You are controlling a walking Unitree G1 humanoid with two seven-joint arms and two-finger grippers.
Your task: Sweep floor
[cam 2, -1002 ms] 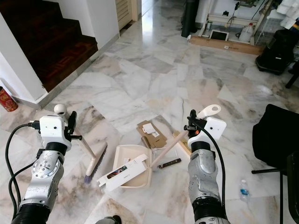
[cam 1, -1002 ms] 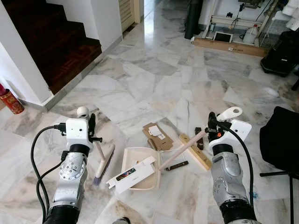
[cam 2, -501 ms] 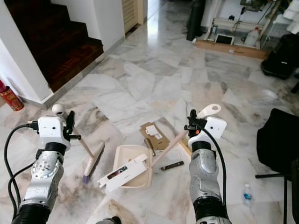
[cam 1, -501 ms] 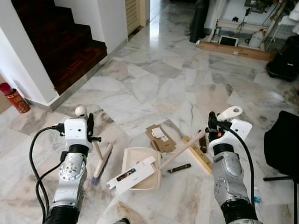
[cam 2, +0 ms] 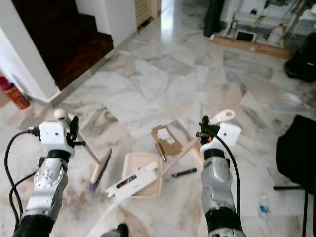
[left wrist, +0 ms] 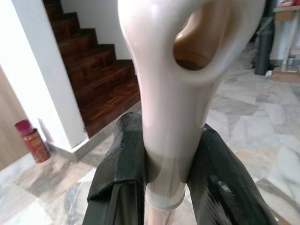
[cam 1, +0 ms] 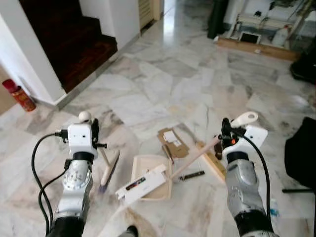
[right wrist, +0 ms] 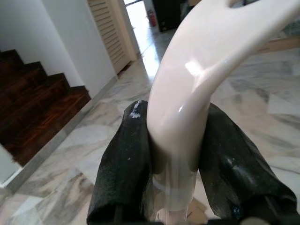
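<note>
My left gripper is shut on the cream handle top of a small broom. Its brush head rests on the marble floor. In the left wrist view the black fingers clamp the handle from both sides. My right gripper is shut on the long handle of a cream dustpan that lies on the floor between the arms. A white box lies across the pan. Beyond the pan are a torn cardboard piece, a dark stick and a wooden strip.
Dark wooden stairs rise at the left, with a red can by the white wall. A black chair stands at the right and a water bottle lies near it. A long cardboard box lies at the far wall.
The whole picture has shifted as the camera moved. Both grippers keep their hold, and the broom and dustpan sit much as before.
</note>
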